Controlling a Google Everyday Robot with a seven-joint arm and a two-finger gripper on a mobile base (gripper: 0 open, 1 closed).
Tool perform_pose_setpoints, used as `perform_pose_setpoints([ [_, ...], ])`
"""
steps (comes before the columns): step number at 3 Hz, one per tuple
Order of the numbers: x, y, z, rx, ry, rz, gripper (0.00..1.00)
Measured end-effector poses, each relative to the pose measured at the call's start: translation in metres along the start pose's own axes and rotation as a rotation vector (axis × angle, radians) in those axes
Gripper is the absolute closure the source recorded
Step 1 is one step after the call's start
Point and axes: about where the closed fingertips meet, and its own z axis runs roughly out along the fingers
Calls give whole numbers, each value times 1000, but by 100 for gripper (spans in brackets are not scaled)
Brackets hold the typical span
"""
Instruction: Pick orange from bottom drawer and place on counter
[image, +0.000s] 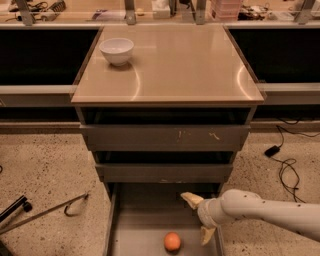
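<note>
The white, rounded arm reaches in from the lower right, and its gripper (195, 219) hangs over the right side of the pulled-out bottom drawer (142, 220), a shallow grey metal tray with a flat floor and thin side walls. The two pale yellow fingers (191, 200) are spread wide apart, one pointing toward the back of the drawer and one toward its front. Nothing is between them and they touch nothing.

The small, smooth, round orange (172, 241) lies on the drawer floor near the front, just to the left of the nearer finger and apart from it. The picture's lower edge cuts off the drawer's front.

Above the two closed grey drawer fronts, the glossy tan counter (175, 70) carries a round white bowl (116, 50) at its far left corner. Black cables (289, 167) trail across the speckled floor on the right. A dark, thin metal object (45, 211) lies on the left; what it is cannot be made out.
</note>
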Motion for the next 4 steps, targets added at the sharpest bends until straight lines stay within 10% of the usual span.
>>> perform_pose_setpoints([
  [2,-7,27,71,-35,-55,-35,0],
  [4,-20,28,77,-99,-93,-35,0],
])
